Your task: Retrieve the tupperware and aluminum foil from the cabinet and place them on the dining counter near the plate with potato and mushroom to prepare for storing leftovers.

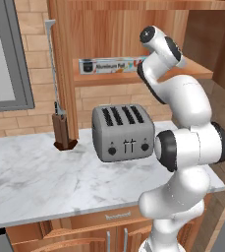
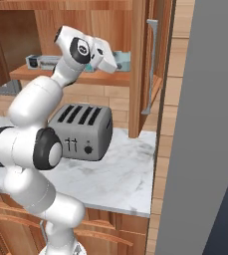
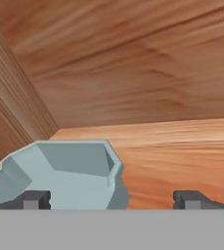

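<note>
Left base view: the aluminum foil (image 1: 111, 65) lies on the cabinet (image 1: 109, 29) shelf, upper centre, above the toaster (image 1: 123, 132).
Right base view: the tupperware (image 2: 121, 61) sits just right of the arm's wrist.
Hand view: the tool (image 3: 111, 199) stands wide open, empty; the tupperware (image 3: 64, 176) lies lower left, around its left fingertip (image 3: 33, 199), bare shelf to the right.

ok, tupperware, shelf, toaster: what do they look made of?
Tupperware: looks like translucent pale blue-grey plastic, smooth, thin walls with cut corners. Shelf: orange-brown wood, visible grain, low sheen. Toaster: likely brushed grey metal, with darker slots and knobs.
</note>
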